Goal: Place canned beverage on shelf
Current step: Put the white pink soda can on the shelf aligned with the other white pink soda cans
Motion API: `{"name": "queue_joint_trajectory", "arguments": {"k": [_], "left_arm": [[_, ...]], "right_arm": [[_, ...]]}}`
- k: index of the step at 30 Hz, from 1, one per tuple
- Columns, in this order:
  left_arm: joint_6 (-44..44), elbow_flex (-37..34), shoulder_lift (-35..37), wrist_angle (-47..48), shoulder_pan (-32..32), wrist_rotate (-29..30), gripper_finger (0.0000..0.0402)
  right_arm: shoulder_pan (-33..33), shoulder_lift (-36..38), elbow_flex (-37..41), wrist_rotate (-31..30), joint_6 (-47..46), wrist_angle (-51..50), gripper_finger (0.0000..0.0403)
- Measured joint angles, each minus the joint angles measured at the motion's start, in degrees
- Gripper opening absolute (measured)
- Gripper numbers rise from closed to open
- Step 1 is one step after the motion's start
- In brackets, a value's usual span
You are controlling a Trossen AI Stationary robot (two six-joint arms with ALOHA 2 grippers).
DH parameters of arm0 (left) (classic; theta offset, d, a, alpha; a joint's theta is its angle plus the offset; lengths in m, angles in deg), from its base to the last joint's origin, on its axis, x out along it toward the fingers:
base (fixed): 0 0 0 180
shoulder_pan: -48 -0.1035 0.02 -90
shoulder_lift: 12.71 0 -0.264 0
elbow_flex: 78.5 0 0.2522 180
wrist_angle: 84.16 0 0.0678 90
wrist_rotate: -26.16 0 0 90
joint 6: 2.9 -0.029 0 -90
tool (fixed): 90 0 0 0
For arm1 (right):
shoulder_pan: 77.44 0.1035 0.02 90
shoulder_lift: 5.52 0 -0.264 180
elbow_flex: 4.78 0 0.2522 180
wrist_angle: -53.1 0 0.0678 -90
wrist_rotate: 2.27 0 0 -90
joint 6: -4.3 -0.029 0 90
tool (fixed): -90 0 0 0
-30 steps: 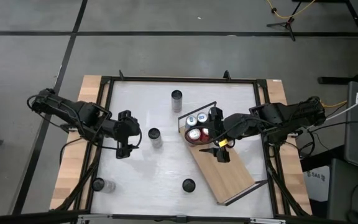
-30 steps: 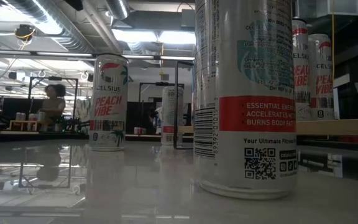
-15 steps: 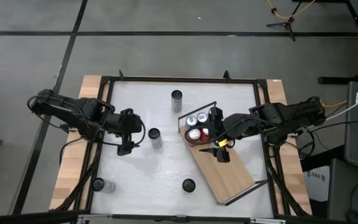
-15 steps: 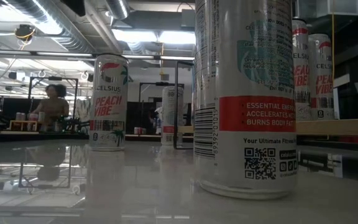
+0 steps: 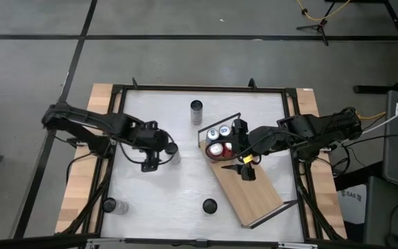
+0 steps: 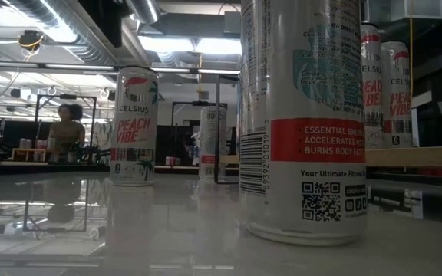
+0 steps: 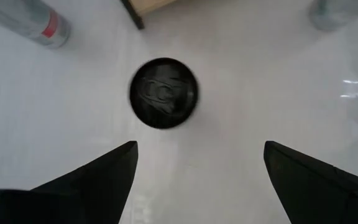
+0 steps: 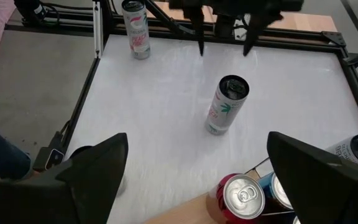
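White table bears slanted light-wood shelf [image 5: 249,188].

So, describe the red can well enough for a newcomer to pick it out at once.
Find the wooden shelf lying slantwise on the right half of the white table. Four cans stand bunched at its far end, by the wire rail. The red can is either of the two with the red rim and body; the other two show no red from above.
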Motion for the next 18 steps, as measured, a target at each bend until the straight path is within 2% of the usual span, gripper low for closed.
{"name": "queue_joint_trajectory", "arguments": {"k": [8,18], "left_arm": [[0.2,0.0,-5.6,-0.5,-4.2,0.2,0.0341],[-0.6,0.0,-11.4,-2.5,-6.1,-0.1,0.0341]], "right_arm": [[0.0,0.0,0.0,0.0,0.0,0.0,0.0374],[0.0,0.0,0.0,0.0,0.0,-0.2,0.0374]]}}
